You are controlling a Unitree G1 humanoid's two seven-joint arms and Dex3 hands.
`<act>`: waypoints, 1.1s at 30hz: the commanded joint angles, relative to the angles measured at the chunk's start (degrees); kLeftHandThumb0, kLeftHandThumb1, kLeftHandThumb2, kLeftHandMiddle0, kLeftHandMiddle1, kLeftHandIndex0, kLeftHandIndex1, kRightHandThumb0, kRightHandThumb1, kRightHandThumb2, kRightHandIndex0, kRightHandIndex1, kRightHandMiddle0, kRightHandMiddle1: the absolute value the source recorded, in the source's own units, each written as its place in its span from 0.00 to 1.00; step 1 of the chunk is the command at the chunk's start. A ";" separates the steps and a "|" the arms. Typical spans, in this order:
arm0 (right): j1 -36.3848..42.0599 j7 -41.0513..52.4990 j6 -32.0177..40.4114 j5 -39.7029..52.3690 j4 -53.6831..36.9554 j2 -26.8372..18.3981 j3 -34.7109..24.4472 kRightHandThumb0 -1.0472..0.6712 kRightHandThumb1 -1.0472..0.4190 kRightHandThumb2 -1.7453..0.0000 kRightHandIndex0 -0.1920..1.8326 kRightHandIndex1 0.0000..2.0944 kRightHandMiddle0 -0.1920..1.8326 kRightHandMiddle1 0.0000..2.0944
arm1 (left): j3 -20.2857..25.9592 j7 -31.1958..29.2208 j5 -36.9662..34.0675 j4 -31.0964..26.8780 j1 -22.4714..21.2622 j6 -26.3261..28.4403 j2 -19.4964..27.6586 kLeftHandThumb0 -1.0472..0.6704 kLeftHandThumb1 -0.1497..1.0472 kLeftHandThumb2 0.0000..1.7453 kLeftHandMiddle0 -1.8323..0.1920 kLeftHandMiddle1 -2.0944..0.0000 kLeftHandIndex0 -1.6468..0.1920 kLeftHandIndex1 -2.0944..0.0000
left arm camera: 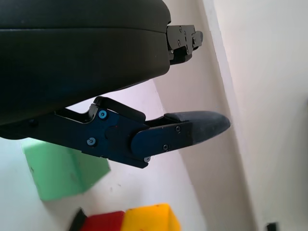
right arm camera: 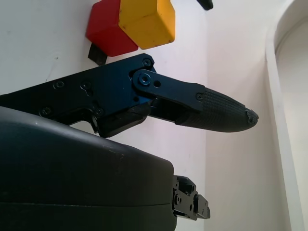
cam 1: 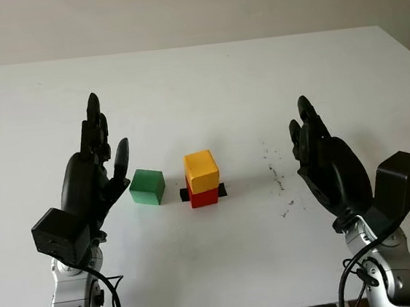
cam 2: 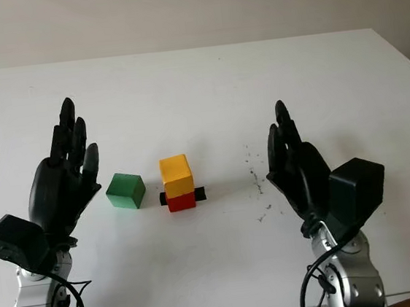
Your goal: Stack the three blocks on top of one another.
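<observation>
A yellow block is seen stacked on a red block near the middle of the white bench; the red block sits on a small black marker whose ends stick out on both sides. A green block stands on the bench just beside the stack, on its left, apart from it. The left hand is held above the bench near the green block, without touching it; nothing is held and its fingers are extended. The right hand is raised well apart from the stack on its right, likewise open, fingers straight. Dark specks are scattered on the bench between stack and right hand.
</observation>
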 commanded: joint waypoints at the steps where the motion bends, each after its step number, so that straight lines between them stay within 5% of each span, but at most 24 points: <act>1: 0.53 -0.34 -1.21 0.37 -0.20 0.51 0.25 0.12 0.00 0.57 0.00 0.00 0.00 0.00 | 0.90 -0.90 1.12 1.11 -2.36 -1.28 3.27 0.26 1.00 0.28 0.85 0.96 0.88 0.96; 7: 0.59 -1.64 -1.53 -0.17 -0.31 0.68 0.84 0.12 0.00 0.57 0.00 0.00 0.00 0.00 | 2.13 -5.99 5.48 1.21 -6.51 0.49 15.04 0.23 1.00 0.12 0.79 0.97 0.73 0.95; 15: 0.30 -3.14 -1.65 -0.37 -0.12 0.94 1.03 0.12 0.00 0.57 0.00 0.00 0.00 0.00 | -3.18 -20.61 13.74 1.51 -15.05 1.79 31.22 0.20 0.94 0.03 0.88 0.99 0.72 0.97; 23: 0.57 -3.74 -1.79 -0.23 -0.56 1.17 1.14 0.12 0.00 0.57 0.00 0.00 0.00 0.00 | -9.83 -21.68 21.38 7.81 -21.18 -7.66 34.13 0.15 0.94 0.03 0.89 0.98 0.72 0.97; 33: 1.26 -4.15 -0.72 0.03 -2.29 1.03 1.10 0.13 0.00 0.57 0.00 0.00 0.00 0.00 | -13.95 -19.09 26.07 7.54 -19.81 -10.11 32.31 0.14 0.90 0.02 0.91 0.98 0.73 0.97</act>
